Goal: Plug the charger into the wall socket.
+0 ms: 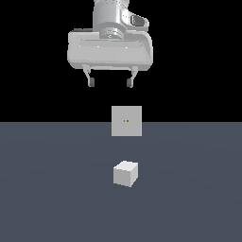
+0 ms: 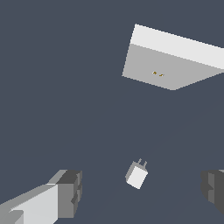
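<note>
The charger [image 1: 125, 173] sits alone on the dark grey bench [image 1: 47, 189], a small white-grey cube resting flat, nothing touching it. In the wrist view the charger [image 2: 137, 175] shows two short prongs sticking out of one face, pointing roughly toward the wall socket [image 2: 168, 70]. Behind the cube, the wall socket [image 1: 126, 121] stands upright, a pale grey square plate with two tiny orange dots at its centre, well apart from the charger and larger than it. High above both hangs the tool [image 1: 110, 83], fingers spread wide and holding nothing, pointed down, clear of the bench. In the wrist view the two dark finger pads [image 2: 70, 192] stand far apart, with the charger lying between them, far below on the bench surface [image 2: 52, 87].
</note>
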Controlling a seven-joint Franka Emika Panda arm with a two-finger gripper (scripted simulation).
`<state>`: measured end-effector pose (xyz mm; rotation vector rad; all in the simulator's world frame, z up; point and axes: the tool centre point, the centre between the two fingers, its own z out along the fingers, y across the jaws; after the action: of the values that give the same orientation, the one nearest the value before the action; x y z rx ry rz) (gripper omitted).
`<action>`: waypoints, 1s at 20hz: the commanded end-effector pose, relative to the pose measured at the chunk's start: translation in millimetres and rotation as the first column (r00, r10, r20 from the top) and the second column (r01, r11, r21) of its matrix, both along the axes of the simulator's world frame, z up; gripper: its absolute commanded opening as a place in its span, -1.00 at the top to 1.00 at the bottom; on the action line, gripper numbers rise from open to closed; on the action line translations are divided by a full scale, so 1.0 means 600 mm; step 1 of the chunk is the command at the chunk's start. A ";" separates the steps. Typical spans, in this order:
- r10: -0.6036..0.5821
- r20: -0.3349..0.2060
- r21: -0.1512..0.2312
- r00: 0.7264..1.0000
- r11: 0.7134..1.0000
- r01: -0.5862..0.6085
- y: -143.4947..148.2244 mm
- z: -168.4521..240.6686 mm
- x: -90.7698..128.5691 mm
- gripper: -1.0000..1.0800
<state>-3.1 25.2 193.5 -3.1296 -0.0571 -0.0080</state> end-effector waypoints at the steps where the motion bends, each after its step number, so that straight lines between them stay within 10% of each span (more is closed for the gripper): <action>1: 0.000 0.000 0.000 1.000 1.000 0.000 0.000 0.000 0.000 -0.92; 20: -0.175 0.063 -0.010 0.983 0.984 0.176 -0.029 -0.076 -0.058 -0.92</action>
<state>-32.6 10.0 154.7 -3.1383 0.1786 -0.0930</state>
